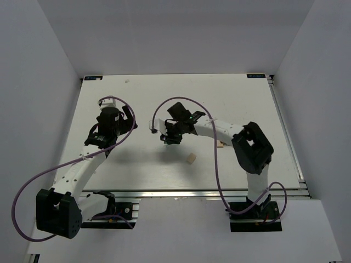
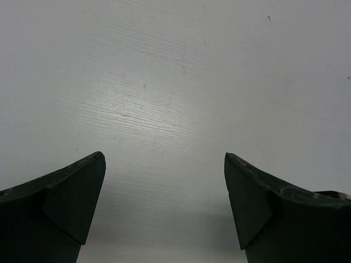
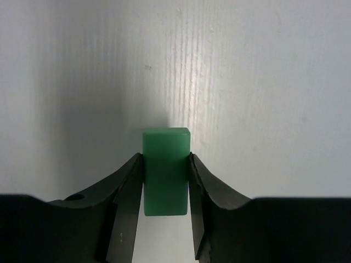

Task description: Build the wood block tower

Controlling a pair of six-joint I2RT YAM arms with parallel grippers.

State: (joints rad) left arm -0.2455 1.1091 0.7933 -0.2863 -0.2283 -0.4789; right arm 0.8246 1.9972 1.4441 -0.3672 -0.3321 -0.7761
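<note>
In the right wrist view a small green block (image 3: 166,172) stands between the two black fingers of my right gripper (image 3: 166,160), which is shut on its sides just above the white table. From above, that right gripper (image 1: 166,137) hangs over the table's middle; the green block is hidden there. A light tan block (image 1: 191,159) lies on the table just right of it and nearer the front. My left gripper (image 2: 164,159) is open over bare table, and from above the left gripper (image 1: 130,119) sits at the left. No wood block tower is in view.
Another small tan piece (image 1: 219,144) shows beside the right forearm. The white table (image 1: 241,104) is walled by white panels on three sides. Purple cables loop off both arms.
</note>
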